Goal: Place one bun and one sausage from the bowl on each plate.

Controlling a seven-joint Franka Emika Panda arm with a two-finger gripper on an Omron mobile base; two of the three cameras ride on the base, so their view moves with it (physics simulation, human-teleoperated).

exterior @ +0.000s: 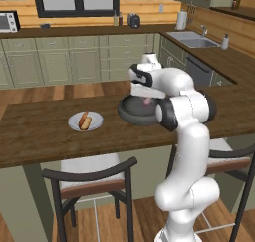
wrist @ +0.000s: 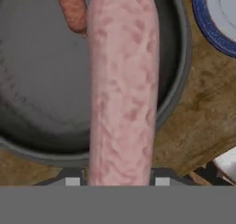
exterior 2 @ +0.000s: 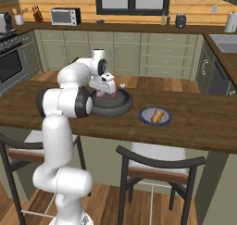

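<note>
In the left base view, the white arm bends over a long dark wooden counter (exterior: pixel 35 131), its two-finger gripper (exterior: pixel 146 100) held above the wide, shallow, dark grey-black bowl (exterior: pixel 130 113) that sits near the counter's middle. A bit of pink shows at the gripper. Left of the bowl and apart from it lies a small pale grey-white round plate (exterior: pixel 85 121) carrying a bun with a reddish sausage in it (exterior: pixel 85 120). 2 dark-framed chairs with pale seats stand at the near side of the counter.

In the right base view, the gripper (exterior 2: pixel 110 92) hangs over the same bowl (exterior 2: pixel 113 106), with the thick pale pink sausage (exterior 2: pixel 113 93) between its fingers. Right of the bowl, near but not touching, sits the small blue-grey round plate with a darker rim (exterior 2: pixel 144 116), holding 1 golden-brown bun (exterior 2: pixel 158 116).

In the hand view, the pink sausage (wrist: pixel 122 89) runs straight up from between the fingertips, gripped tight at its lower end. Behind it lies the bowl's dark floor (wrist: pixel 41 80), with a thinner reddish-brown sausage (wrist: pixel 72 8) in it. The blue-rimmed plate (wrist: pixel 209 25) shows beyond the bowl's rim.
</note>
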